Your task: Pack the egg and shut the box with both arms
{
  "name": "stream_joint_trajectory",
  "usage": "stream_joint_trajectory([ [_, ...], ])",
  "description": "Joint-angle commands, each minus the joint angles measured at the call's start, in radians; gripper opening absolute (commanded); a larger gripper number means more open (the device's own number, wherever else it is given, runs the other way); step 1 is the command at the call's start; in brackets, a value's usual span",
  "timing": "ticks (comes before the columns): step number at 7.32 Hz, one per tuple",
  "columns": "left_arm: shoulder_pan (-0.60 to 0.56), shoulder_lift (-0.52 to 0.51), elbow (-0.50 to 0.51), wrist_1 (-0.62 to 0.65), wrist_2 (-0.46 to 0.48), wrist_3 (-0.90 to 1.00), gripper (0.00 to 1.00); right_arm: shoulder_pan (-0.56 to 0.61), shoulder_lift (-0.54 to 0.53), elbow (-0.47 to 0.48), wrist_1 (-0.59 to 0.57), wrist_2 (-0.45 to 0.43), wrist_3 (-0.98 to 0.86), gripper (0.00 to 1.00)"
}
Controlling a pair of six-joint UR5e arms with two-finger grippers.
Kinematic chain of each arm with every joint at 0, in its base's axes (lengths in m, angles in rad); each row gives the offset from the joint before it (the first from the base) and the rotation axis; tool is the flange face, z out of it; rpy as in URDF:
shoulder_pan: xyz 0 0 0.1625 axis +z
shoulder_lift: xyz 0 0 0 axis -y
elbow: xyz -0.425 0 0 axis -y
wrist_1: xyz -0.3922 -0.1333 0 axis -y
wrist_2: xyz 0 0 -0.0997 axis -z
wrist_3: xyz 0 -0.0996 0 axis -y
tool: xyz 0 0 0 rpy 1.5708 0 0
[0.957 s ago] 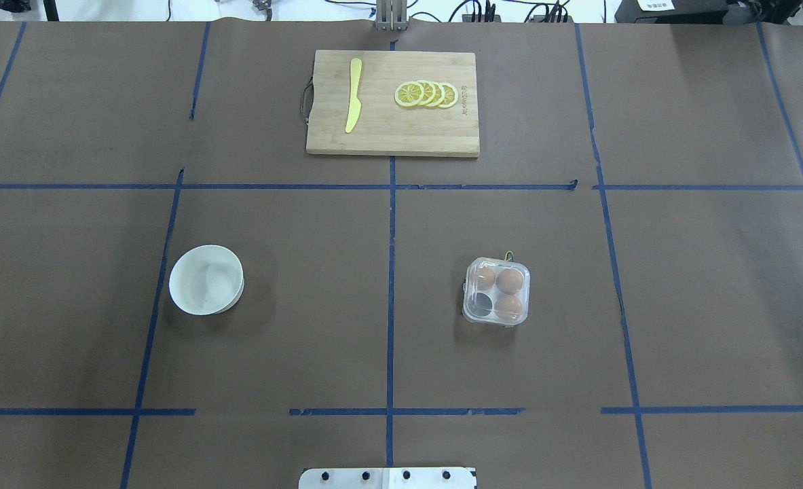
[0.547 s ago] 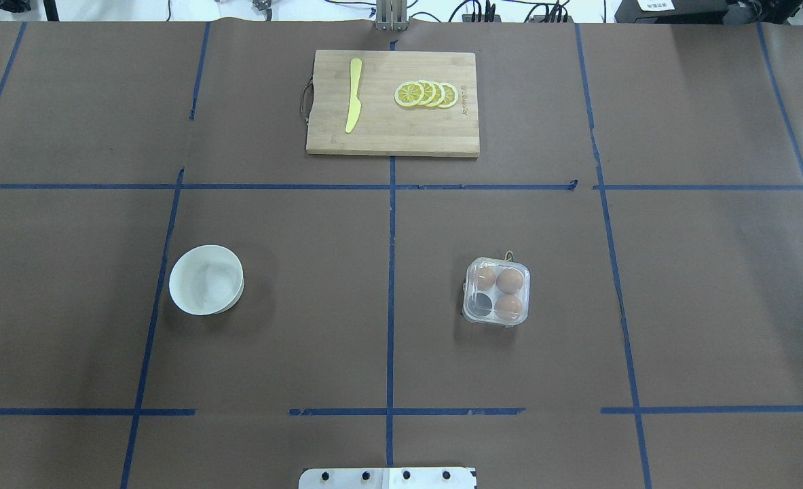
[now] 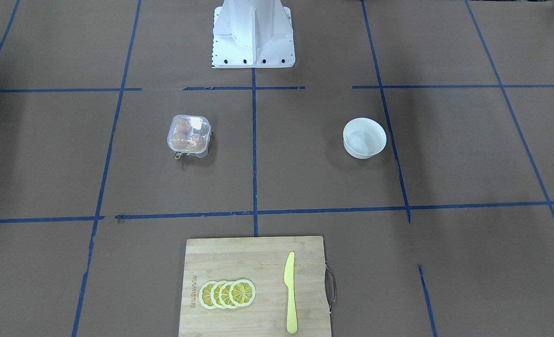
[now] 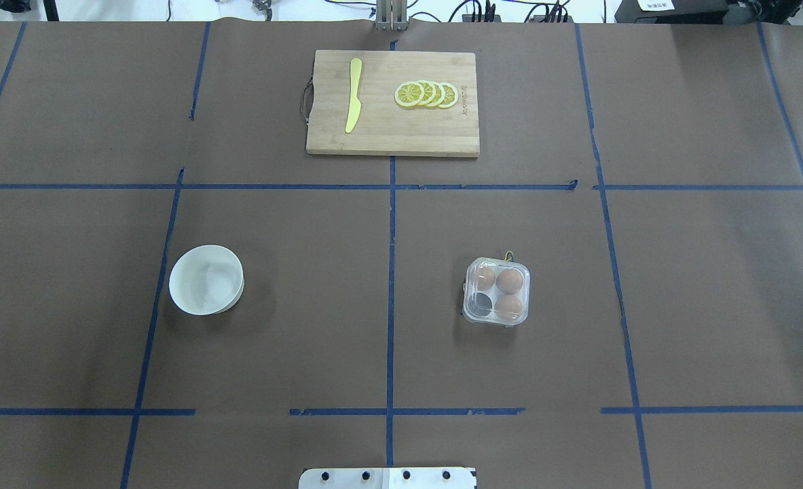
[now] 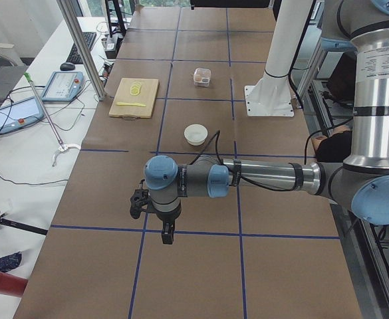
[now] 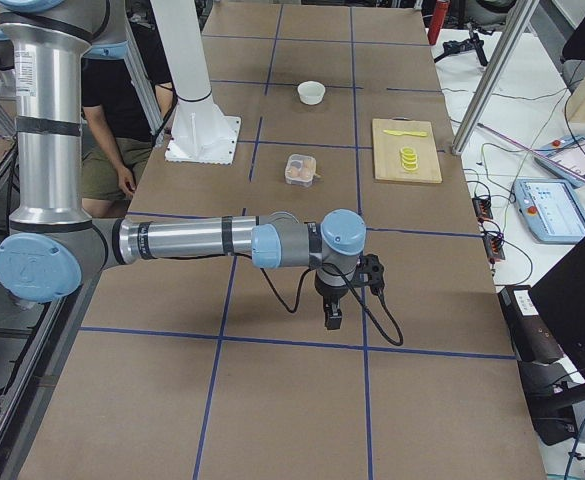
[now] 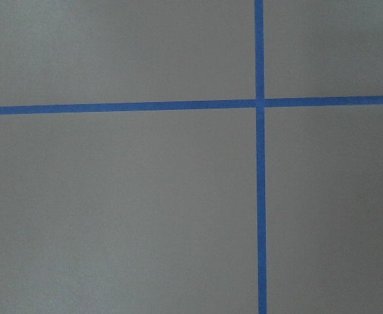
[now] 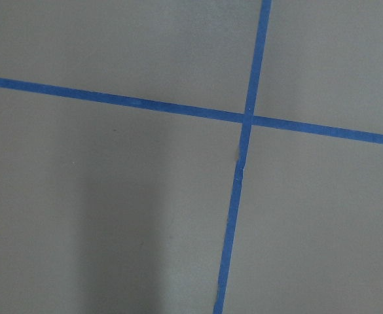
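Observation:
The clear box stands right of the table's middle, with three tan-brown eggs in its cells and one cell dark and bare. Its clear lid seems to lie down over the cells. It also shows in the front-facing view. No egg lies outside it. Neither arm shows in the overhead or front-facing views. The left gripper hangs over bare paper far from the box at the table's left end. The right gripper hangs likewise at the right end. I cannot tell whether either is open or shut. Both wrist views show only paper and tape.
A white bowl, nothing in it, stands left of the middle. A wooden cutting board at the far edge holds a yellow knife and lemon slices. The white base block is at the near edge. A person sits behind the robot.

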Motion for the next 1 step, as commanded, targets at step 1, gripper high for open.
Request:
stream_joint_trajectory([
  [1, 0.000, 0.001, -0.001, 0.000, 0.001, 0.000, 1.00, 0.000, 0.000, 0.000, 0.001, 0.019, 0.000, 1.00],
])
